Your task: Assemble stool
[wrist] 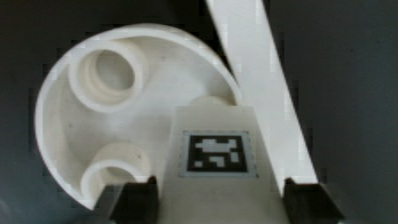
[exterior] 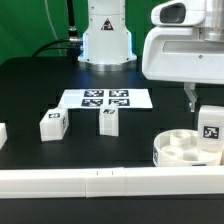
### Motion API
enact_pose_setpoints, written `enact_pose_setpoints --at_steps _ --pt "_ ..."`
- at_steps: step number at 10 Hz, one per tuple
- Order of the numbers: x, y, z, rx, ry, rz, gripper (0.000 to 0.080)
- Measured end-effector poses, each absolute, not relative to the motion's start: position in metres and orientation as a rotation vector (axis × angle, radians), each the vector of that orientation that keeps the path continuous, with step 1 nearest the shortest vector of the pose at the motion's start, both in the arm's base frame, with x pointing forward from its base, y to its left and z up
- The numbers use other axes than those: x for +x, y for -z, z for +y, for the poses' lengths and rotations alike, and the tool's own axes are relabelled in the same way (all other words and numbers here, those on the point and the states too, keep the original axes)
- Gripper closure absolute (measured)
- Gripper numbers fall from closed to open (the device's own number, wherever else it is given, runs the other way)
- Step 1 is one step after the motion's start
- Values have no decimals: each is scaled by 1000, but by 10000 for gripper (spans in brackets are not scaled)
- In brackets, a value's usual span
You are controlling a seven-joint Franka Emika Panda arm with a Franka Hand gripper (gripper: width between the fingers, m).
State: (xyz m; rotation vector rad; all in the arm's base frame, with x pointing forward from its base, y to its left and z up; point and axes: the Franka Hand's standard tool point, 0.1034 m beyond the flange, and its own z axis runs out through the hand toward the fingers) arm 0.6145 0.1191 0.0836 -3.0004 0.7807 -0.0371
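The round white ribbed seat lies sockets up at the exterior view's right, against the front rail. It fills the wrist view, where two round sockets show. My gripper is above it, shut on a white block leg with a black-and-white tag. The leg stands upright at the seat's right side. In the wrist view my gripper has a dark finger on each side of that leg, both touching it. Two more tagged legs stand loose in the middle.
The marker board lies flat behind the loose legs. A long white border rail runs along the front and also shows in the wrist view. Another rail end sits at the exterior view's left. The robot base is behind.
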Motion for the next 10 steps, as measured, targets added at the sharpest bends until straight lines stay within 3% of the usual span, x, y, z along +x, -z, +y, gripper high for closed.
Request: enact_pose_setpoints --at_steps 10 --pt "615 -82 125 -2536 -14 1711 466"
